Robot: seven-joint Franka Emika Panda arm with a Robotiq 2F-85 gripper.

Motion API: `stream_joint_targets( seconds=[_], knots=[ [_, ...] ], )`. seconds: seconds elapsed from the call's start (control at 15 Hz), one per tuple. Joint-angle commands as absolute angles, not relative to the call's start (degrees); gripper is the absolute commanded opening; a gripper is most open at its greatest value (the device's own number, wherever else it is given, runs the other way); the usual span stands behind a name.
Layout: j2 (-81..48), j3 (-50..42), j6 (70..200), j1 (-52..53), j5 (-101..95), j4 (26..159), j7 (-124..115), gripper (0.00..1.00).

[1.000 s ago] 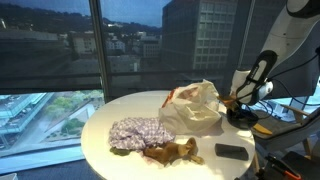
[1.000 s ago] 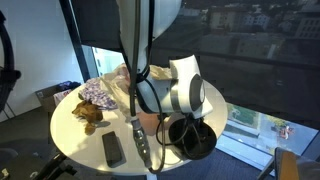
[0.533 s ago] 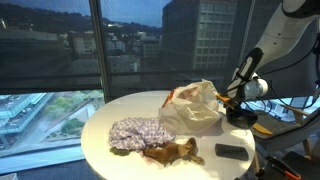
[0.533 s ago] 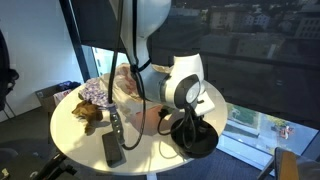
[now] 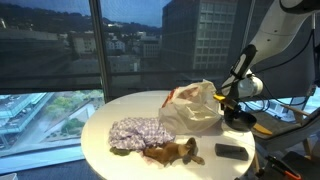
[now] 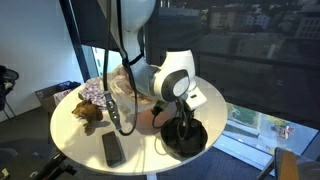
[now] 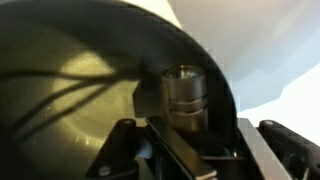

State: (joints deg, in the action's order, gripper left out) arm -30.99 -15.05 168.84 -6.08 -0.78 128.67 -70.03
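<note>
A black round dish [image 5: 241, 118] sits at the table's edge, also seen as a dark bowl [image 6: 189, 141] from the opposite side. My gripper [image 5: 232, 103] reaches down into it from above in both exterior views [image 6: 183, 121]. Up close in the wrist view, a short metal knob [image 7: 185, 90] rises by the dish's side wall. The gripper [image 7: 186, 125] is shut, its jaws closed on the dish's thin rim. The contact itself is partly hidden by the gripper body.
On the round white table [image 5: 110, 115] lie a crumpled plastic bag [image 5: 193, 108], a patterned cloth [image 5: 138, 132], a brown plush toy [image 5: 172, 152] and a black remote [image 5: 231, 151]. Large windows stand behind. The table edge runs close to the dish.
The arm has stayed low over the black dish and swung slightly toward the bag. The jaws went from wide apart to closed on the dish's rim.
</note>
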Motion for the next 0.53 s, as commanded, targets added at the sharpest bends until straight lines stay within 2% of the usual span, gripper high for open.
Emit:
stream_joint_targets(
  seconds=[0.0, 0.2, 0.47],
  knots=[
    [-26.3, -23.2, 167.2, 3.5, -1.4, 132.8, -70.6, 0.07],
    [-23.7, -32.4, 165.7, 11.4, -4.6, 135.9, -73.6, 0.06],
    [-18.8, -39.3, 161.2, 16.7, -10.2, 139.7, -74.7, 0.05]
  ],
)
